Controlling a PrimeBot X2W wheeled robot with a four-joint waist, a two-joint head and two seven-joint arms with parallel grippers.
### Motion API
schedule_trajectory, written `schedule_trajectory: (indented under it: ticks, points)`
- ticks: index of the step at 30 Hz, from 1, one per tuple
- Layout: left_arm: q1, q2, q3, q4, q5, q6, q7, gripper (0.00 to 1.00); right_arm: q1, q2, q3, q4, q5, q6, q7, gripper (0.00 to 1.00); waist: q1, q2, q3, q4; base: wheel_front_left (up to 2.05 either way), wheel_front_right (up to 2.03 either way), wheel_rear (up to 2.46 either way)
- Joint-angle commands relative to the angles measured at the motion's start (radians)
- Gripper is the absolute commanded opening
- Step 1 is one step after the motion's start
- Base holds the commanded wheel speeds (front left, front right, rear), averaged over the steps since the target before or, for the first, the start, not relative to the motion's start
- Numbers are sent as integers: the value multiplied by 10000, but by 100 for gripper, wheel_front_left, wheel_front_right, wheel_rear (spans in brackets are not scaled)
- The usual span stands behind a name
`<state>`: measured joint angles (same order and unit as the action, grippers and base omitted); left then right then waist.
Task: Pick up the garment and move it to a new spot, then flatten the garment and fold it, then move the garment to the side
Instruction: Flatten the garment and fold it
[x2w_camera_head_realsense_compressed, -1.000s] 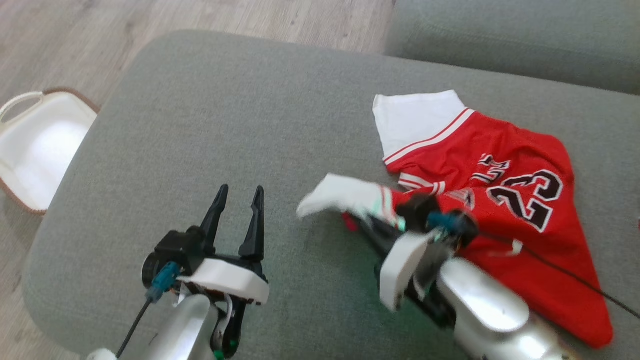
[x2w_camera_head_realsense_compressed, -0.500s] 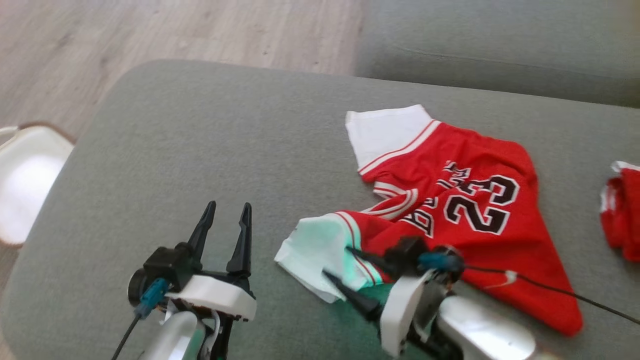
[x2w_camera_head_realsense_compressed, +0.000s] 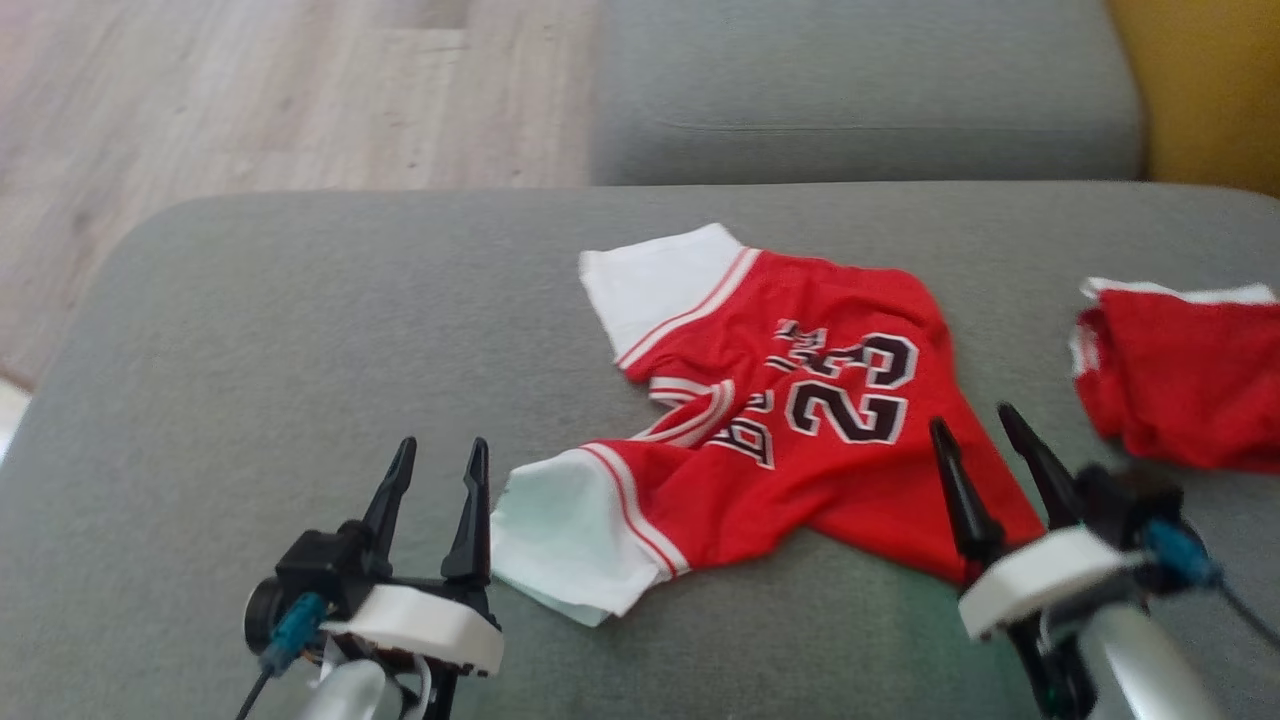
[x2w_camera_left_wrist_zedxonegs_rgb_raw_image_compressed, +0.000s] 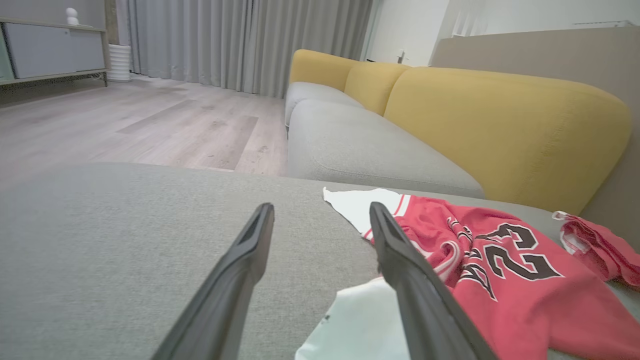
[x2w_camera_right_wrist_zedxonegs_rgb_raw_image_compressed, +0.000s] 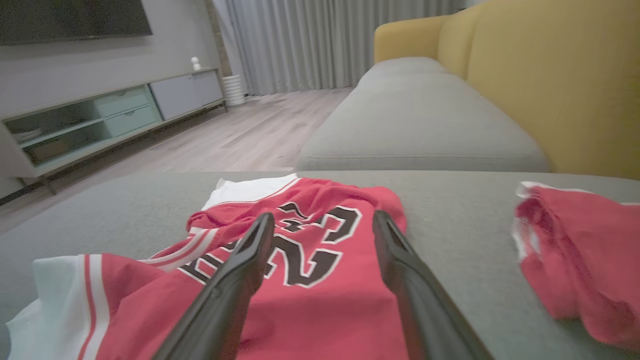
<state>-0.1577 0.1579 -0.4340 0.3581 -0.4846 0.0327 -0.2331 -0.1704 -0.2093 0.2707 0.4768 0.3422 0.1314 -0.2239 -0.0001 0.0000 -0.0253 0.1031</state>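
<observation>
The garment (x2w_camera_head_realsense_compressed: 790, 420) is a red jersey with white sleeves and a black "23", lying crumpled on the grey cushion (x2w_camera_head_realsense_compressed: 300, 320). One white sleeve is spread toward the front, just right of my left gripper (x2w_camera_head_realsense_compressed: 440, 450). That gripper stands open and empty on the cushion. My right gripper (x2w_camera_head_realsense_compressed: 970, 420) is open and empty too, at the jersey's right lower edge. In the left wrist view the garment (x2w_camera_left_wrist_zedxonegs_rgb_raw_image_compressed: 505, 280) lies right of my open left gripper (x2w_camera_left_wrist_zedxonegs_rgb_raw_image_compressed: 321, 207). In the right wrist view the garment (x2w_camera_right_wrist_zedxonegs_rgb_raw_image_compressed: 310, 280) lies under and ahead of my open right gripper (x2w_camera_right_wrist_zedxonegs_rgb_raw_image_compressed: 324, 216).
A second bunched red-and-white piece (x2w_camera_head_realsense_compressed: 1180, 385) lies on the cushion to the right, also seen as red cloth (x2w_camera_right_wrist_zedxonegs_rgb_raw_image_compressed: 580, 250). A grey sofa seat (x2w_camera_head_realsense_compressed: 860, 90) with a yellow back (x2w_camera_left_wrist_zedxonegs_rgb_raw_image_compressed: 500, 115) lies beyond. Wooden floor (x2w_camera_head_realsense_compressed: 250, 90) is at the far left.
My right gripper opened and let go of the white sleeve, which now lies on the cushion, then drew back to the right. The head camera turned right. The left gripper stayed open.
</observation>
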Motion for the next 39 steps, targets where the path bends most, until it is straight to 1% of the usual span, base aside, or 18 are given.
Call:
schedule_trajectory:
  ticks: [1, 4, 6, 9, 12, 15, 18, 22, 26, 31, 36, 39]
  points:
    - [-300, 162, 392, -333, -96, 52, -89, 100, -74, 238, -108, -493, -337, -7, -178, 100, 1, 0, -2, -245, 0, 0, 0]
    - [-210, 121, 465, -361, -146, 106, -134, 100, 616, 794, -1148, -917, -1058, -7, -248, 100, 1, 0, 26, -436, 0, 0, 0]
    - [-165, 71, 476, -364, -143, 115, -167, 100, 1055, 1069, -1522, -1118, -1458, -7, -263, 100, 1, 0, 45, -500, 0, 0, 0]
    - [-93, 3, 427, -305, -117, 83, -199, 100, 1490, 1390, -1941, -1364, -1539, -7, -280, 100, 1, 0, 68, -557, 0, 0, 0]
    - [-65, -7, 414, -267, -95, 65, -218, 100, 1523, 1516, -2195, -1648, -1530, -7, -292, 100, 1, 0, 100, -588, 0, 0, 0]
    - [-82, 69, 376, -171, -59, 43, -192, 100, 1401, 1558, -2244, -1877, -1616, -7, -208, 100, 1, 0, 158, -585, 0, 0, 0]
    - [-128, 164, 222, 43, 28, 55, 102, 100, 1312, 1575, -2309, -2040, -1649, -7, -98, 100, 1, 0, 195, -534, 0, 0, 0]
    - [-98, 330, -68, 554, 198, 265, 983, 100, 1310, 1585, -2391, -2176, -1491, -7, -37, 100, 1, 0, 245, -516, 0, 0, 0]
    - [-141, 405, -215, 886, 174, 376, 1745, 100, 1313, 1588, -2331, -2185, -1302, -7, -53, 100, 1, 0, 329, -536, 0, 0, 0]
    - [-269, 493, -232, 1086, 206, 557, 2097, 100, 1296, 1589, -2193, -2171, -1235, -7, -73, 100, 1, 0, 474, -621, 0, 0, 0]
    - [-540, 609, -222, 1479, 374, 954, 2400, 100, 1183, 1589, -2114, -2161, -1215, -7, -80, 100, 1, 0, 682, -797, 0, 0, 0]
    - [-684, 652, -285, 1702, 445, 1005, 2497, 100, 1123, 1589, -2096, -2166, -1198, -7, -93, 100, 1, 0, 795, -901, 0, 0, 0]
